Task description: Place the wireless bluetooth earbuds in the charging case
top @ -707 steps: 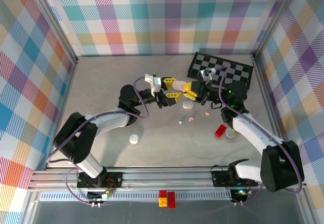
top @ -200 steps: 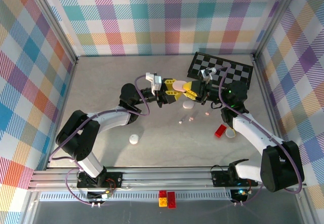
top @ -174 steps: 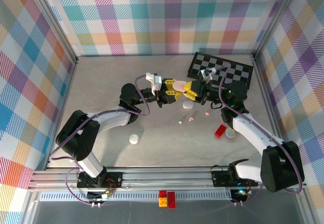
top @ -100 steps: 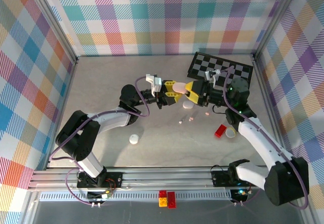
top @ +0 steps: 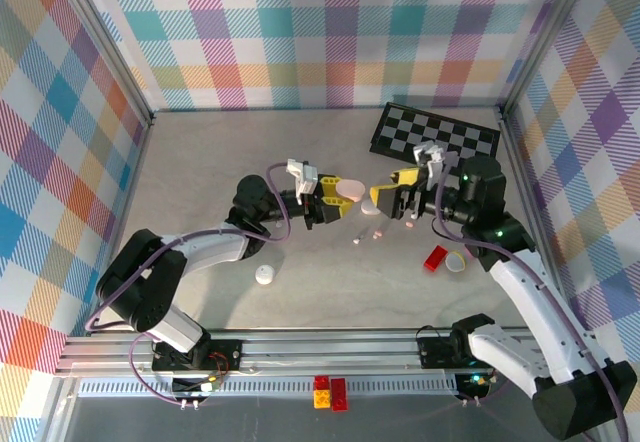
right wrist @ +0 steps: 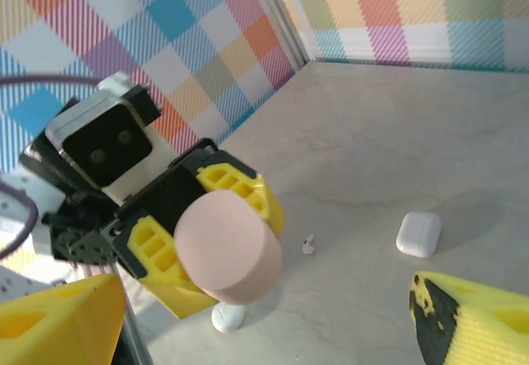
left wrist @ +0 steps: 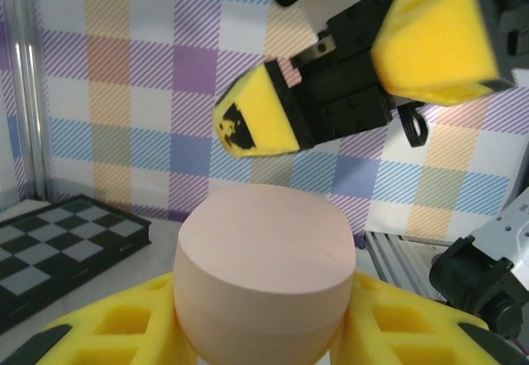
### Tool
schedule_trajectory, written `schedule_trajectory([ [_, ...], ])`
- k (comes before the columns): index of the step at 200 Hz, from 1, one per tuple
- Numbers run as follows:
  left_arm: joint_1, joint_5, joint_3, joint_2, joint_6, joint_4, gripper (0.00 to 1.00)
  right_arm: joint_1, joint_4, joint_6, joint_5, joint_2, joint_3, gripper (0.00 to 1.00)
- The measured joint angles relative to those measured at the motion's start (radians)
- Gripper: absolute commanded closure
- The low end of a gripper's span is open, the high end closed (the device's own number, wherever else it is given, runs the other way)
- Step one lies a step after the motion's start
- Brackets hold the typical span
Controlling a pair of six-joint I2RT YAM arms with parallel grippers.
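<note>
A pale pink pebble-like charging case (top: pixel 347 189) hangs above the table, its lid down along a thin seam. My left gripper (top: pixel 338 194) is shut on it, with yellow fingers (left wrist: pixel 409 324) on both sides of the pink case (left wrist: pixel 264 270). My right gripper (top: pixel 393 190) is open just to the right of the case and apart from it; the pink case (right wrist: pixel 227 248) lies ahead of its spread fingertips (right wrist: pixel 58 324). Tiny earbuds (top: pixel 357 239) (top: pixel 378 232) (top: pixel 408 226) lie on the table below. One white earbud (right wrist: pixel 308 245) lies beyond the case.
A white case (top: pixel 264 275) lies near the left arm, and another white piece (right wrist: pixel 227 321) rests under the held case. A red block (top: pixel 436 257) and a small white-and-yellow thing (top: pixel 456 261) sit by the right arm. A chessboard (top: pixel 435 137) lies at the back right.
My right gripper has opened and drawn back to the right, away from the pink case. My left gripper still holds the case and has shifted slightly nearer.
</note>
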Motion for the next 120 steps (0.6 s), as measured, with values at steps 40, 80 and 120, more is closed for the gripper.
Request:
schedule_trajectory([
  [40,0.0,-0.008,-0.007,-0.015,0.013,-0.048,0.61,0.112,-0.081,-0.249,0.079,0.108,0.13,0.11],
  [80,0.0,-0.019,-0.012,-0.026,0.014,-0.053,0.61,0.178,-0.109,-0.364,0.135,0.199,0.168,0.11],
  [120,0.0,-0.027,-0.018,-0.037,0.017,-0.057,0.61,0.194,-0.114,-0.404,0.177,0.23,0.168,0.1],
])
